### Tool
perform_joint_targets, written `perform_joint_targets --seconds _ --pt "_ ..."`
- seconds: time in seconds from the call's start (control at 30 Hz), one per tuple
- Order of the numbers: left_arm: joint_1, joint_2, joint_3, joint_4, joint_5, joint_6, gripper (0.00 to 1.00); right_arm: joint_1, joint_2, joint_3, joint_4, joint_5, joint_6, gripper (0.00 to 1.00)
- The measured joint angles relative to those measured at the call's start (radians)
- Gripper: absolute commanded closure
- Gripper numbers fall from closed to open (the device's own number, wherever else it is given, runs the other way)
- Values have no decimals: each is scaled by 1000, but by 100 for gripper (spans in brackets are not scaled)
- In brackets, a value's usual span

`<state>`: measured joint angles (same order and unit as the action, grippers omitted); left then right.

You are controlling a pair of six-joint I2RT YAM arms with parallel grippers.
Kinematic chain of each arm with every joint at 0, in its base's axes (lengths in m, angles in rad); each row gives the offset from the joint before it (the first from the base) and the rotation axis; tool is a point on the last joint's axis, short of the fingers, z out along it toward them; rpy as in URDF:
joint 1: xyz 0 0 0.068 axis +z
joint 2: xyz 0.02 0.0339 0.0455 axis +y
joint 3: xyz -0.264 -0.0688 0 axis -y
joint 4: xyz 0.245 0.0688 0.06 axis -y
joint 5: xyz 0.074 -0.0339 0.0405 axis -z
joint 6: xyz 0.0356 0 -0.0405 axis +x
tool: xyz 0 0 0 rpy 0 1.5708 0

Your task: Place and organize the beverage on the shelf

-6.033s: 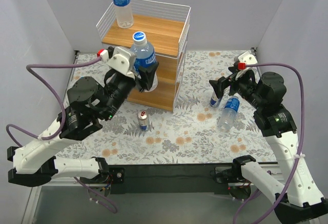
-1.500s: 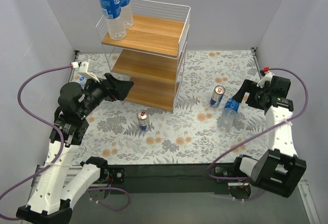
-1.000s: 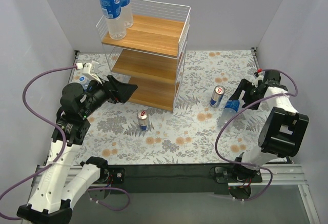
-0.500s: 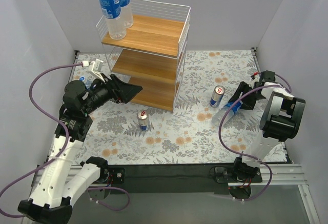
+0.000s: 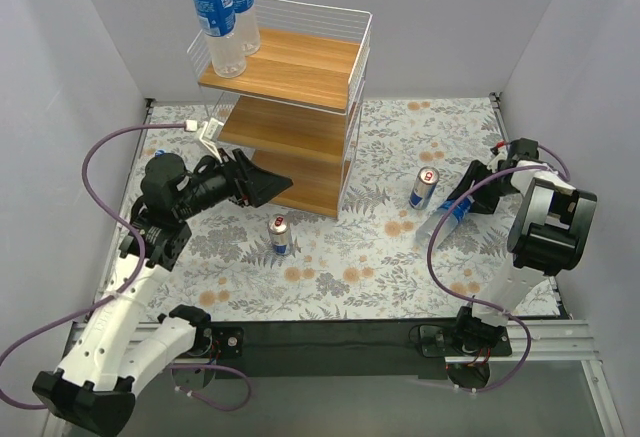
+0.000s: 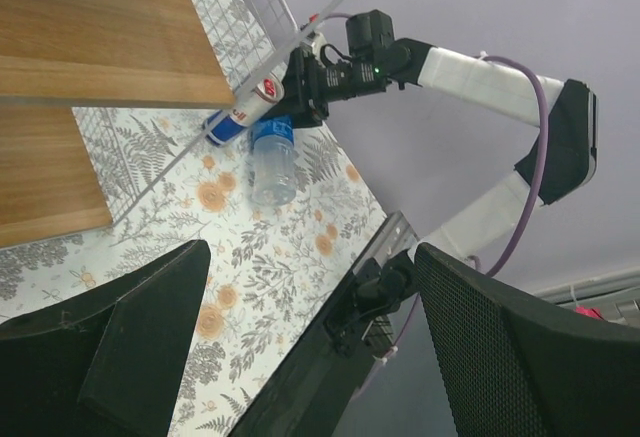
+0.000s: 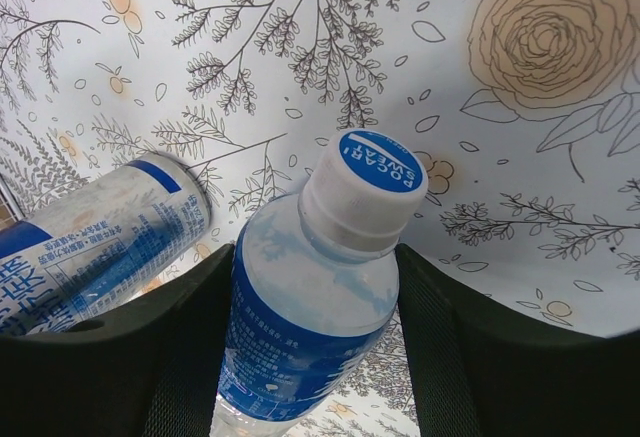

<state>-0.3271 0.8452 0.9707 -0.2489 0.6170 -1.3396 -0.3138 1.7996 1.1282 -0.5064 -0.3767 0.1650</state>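
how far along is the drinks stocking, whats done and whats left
Done: two bottles stand on the shelf's top tier. In hand: the right gripper is closed on a third bottle, tilted on the table; the left gripper is open and empty beside the middle tier. Left: at least that bottle, the right can and the middle can, both upright on the table.
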Motion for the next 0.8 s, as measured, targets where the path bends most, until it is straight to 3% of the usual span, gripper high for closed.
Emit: perform_joint_targets --seconds 0.2,0.43,0.8 --pt "-122 26 -16 6 -37 16 18 -31 -27 -26 2 0 -12 69" --pt "-301 102 -34 14 -114 56 18 -68 -103 -99 2 4 -49 76" --pt "-469 209 -46 92 -194 120 18 -95 -372 -201 -4 -94 -118 99"
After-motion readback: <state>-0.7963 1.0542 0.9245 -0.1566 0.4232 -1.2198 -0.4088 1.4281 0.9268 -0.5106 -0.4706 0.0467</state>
